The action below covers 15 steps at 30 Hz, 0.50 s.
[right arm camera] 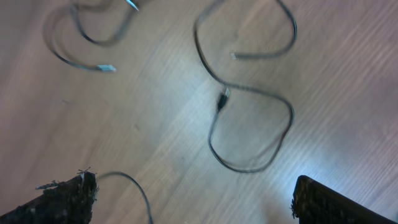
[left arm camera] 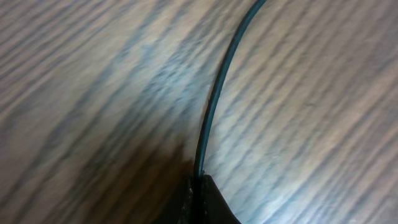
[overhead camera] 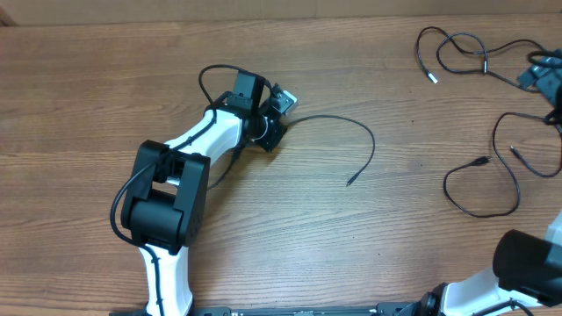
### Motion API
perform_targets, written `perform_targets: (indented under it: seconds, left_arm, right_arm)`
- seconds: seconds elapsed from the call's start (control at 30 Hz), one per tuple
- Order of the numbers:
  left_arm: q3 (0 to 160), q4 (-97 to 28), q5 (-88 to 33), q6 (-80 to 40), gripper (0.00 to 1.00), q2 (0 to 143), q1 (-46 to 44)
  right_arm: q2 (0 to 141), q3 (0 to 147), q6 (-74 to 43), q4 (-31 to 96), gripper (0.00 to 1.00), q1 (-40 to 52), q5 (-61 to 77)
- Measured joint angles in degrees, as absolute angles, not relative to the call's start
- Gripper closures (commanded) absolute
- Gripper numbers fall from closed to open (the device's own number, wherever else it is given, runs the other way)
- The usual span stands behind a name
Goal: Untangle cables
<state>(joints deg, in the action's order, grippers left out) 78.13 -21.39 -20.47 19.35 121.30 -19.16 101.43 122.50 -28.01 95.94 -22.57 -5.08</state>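
Observation:
One thin black cable (overhead camera: 351, 127) arcs across the table from my left gripper (overhead camera: 270, 132) to a free tip at the middle. In the left wrist view this cable (left arm camera: 214, 106) runs straight into the shut fingertips (left arm camera: 208, 196), pinched there. Two more cables lie at the right: a looped one with a silver tip (overhead camera: 457, 42) at the back and a wide loop (overhead camera: 483, 189) nearer the front. My right gripper (right arm camera: 196, 196) hovers over them with its jaws wide apart. A strand (right arm camera: 134, 186) curves beside its left finger (right arm camera: 68, 199), unclamped. The cable loop (right arm camera: 249, 124) lies below.
The wooden table (overhead camera: 369, 246) carries nothing else. My left arm's black and white links (overhead camera: 167, 193) stretch from the front edge toward the middle. The right arm's base (overhead camera: 527, 263) fills the front right corner.

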Motion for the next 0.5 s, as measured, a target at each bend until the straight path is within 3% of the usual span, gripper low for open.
perform_targets:
  seconds: [0.5]
  left_arm:
    - [78.00, -21.21, -23.44, 19.40, 0.96, 121.64, -20.27]
  right_arm:
    - [101.43, 93.49, -27.92, 83.85, 0.00, -21.28, 1.72]
